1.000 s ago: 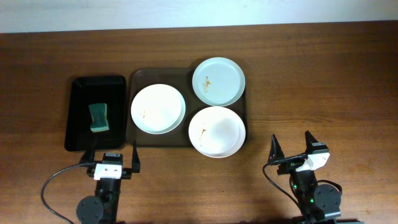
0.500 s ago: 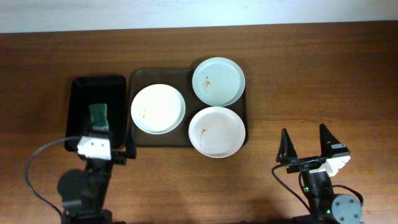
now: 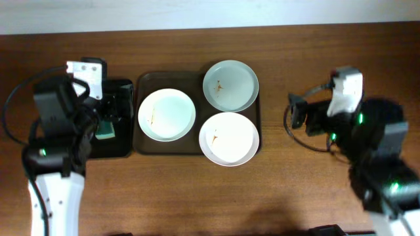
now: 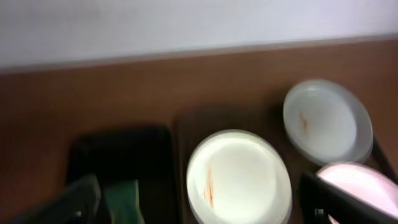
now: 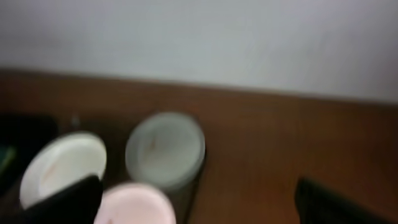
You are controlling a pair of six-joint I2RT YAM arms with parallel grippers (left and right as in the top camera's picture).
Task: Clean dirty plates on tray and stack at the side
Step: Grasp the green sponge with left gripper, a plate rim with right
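Observation:
Three dirty plates lie on the dark brown tray [image 3: 172, 80]: one at the left [image 3: 167, 115], one at the far right [image 3: 230, 86], one at the near right [image 3: 228, 138]. Each has a small brown-orange smear. My left gripper [image 3: 113, 108] is open and empty, raised above the black tray beside the brown one. In the left wrist view [image 4: 205, 210] its fingers frame the left plate [image 4: 239, 177]. My right gripper [image 3: 296, 115] is open and empty, raised to the right of the tray. The right wrist view [image 5: 202, 208] is blurred and shows the plates [image 5: 165, 149] ahead to the left.
A glossy black tray [image 3: 88, 147] lies left of the brown tray and holds a green sponge [image 3: 105, 129], which also shows in the left wrist view [image 4: 124, 199]. Bare wooden table [image 3: 295, 190] lies to the right and in front of the trays.
Both arms have risen from the table's near edge and swung forward. The left one now hangs over the black tray, the right one beside the brown tray. The plates have not moved.

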